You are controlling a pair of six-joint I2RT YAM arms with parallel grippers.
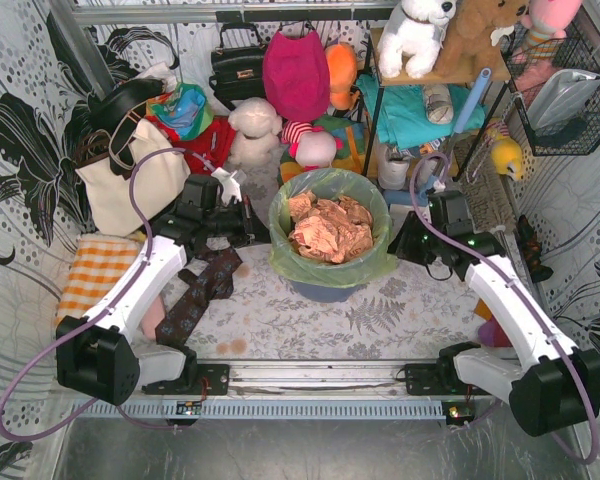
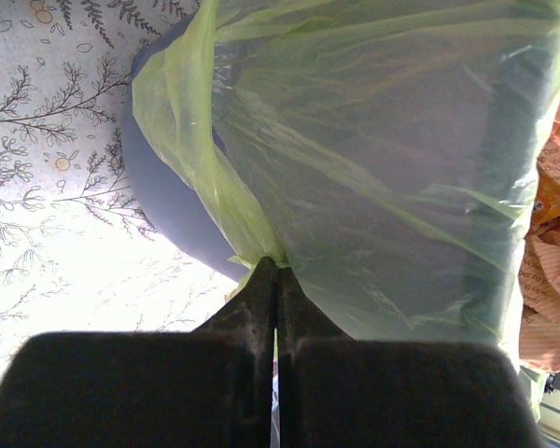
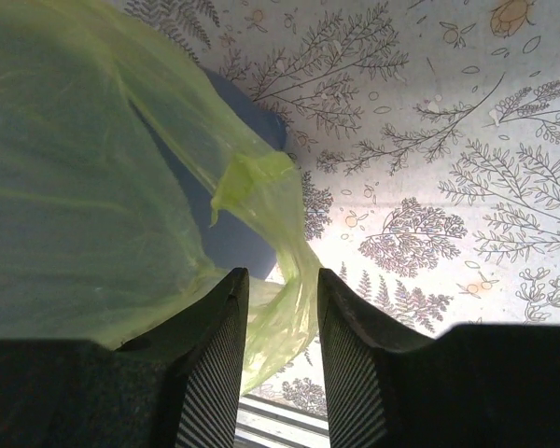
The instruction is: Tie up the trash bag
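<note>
The trash bag (image 1: 330,266) is a see-through pale green, with pinkish-brown paper (image 1: 328,228) inside it and a blue-grey bin (image 1: 325,291) showing below. The desk (image 1: 380,320) under the bin is white with grey fern prints. Left of the bin lie an orange-and-white checked cloth (image 1: 95,270) and a dark brown patterned strip (image 1: 202,288).
</note>
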